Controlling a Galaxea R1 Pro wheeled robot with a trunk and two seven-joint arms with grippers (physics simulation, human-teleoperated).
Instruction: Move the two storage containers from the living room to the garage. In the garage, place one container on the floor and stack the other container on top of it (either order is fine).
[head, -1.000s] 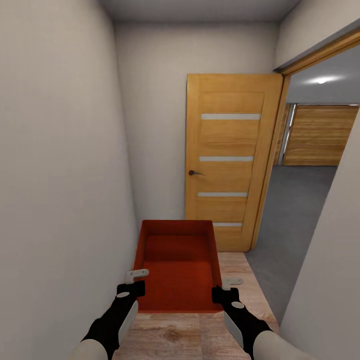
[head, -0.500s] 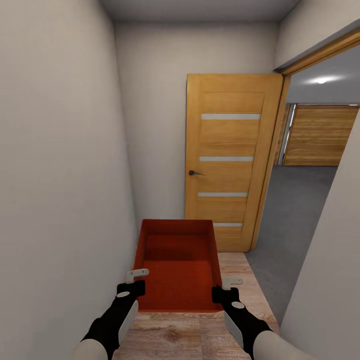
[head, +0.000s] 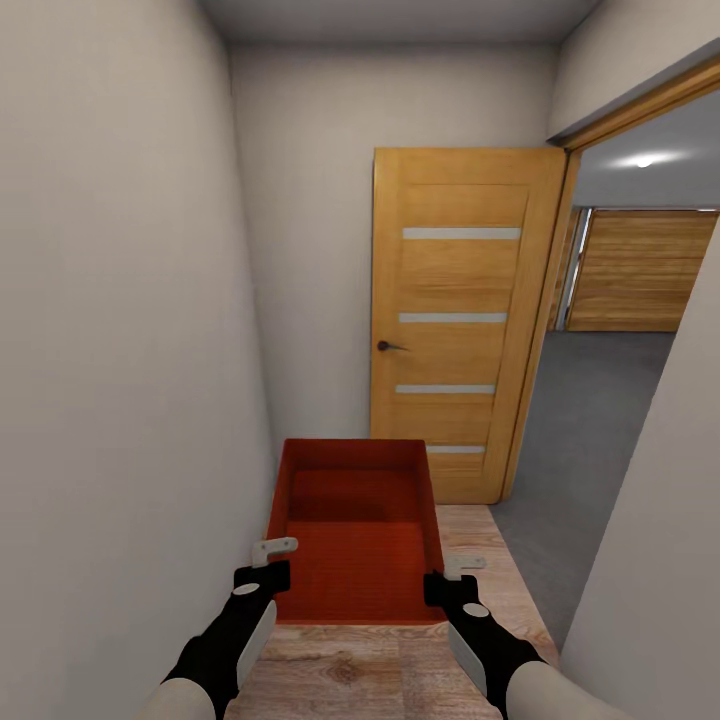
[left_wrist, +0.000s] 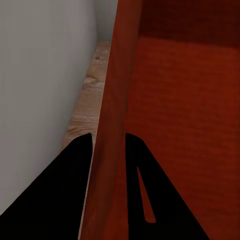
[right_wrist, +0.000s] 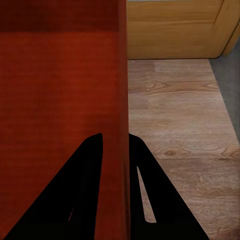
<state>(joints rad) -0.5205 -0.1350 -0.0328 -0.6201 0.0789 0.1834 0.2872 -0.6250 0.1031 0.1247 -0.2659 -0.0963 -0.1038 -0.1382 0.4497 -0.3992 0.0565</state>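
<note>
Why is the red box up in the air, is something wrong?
Nothing looks wrong. The storage container is level, held by its side walls: the left pincer clamps one wall, the right pincer the other. It looks empty and undamaged, and the door stands open.

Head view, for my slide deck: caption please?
Both grippers clamp an open orange-red rectangular container in a narrow hallway beside an open wooden door.

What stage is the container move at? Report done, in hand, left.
Done: one storage container is lifted off the light wood floor.
In hand: the left gripper and right gripper each clamp a side wall.
Left: pass the open door onto the grey garage floor, set it down, stack the other.
</note>
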